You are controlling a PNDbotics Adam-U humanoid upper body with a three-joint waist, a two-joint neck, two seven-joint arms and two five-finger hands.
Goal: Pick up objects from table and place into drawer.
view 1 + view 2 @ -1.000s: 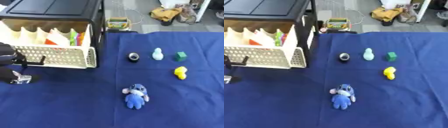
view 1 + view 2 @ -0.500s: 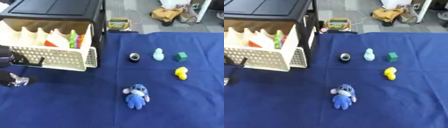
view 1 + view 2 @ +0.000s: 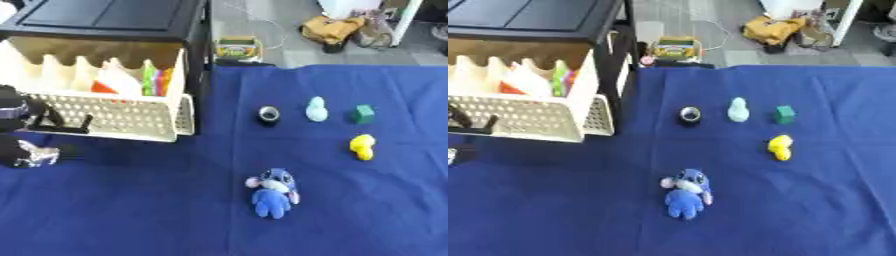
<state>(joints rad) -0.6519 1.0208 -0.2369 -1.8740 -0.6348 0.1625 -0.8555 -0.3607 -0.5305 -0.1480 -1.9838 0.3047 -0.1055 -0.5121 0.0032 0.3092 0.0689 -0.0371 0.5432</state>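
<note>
Cream drawer (image 3: pixel 105 112) stands open, left hand (image 3: pixel 22 130) beside its front, fingers unclear; next, reach right for the plush (image 3: pixel 271 192).

Drawer (image 3: pixel 105 117) at left; plush toy (image 3: pixel 273 192) nearest, right of it.

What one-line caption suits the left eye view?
Blue plush toy, yellow duck and green cube wait on blue cloth beside the open cream drawer.
</note>
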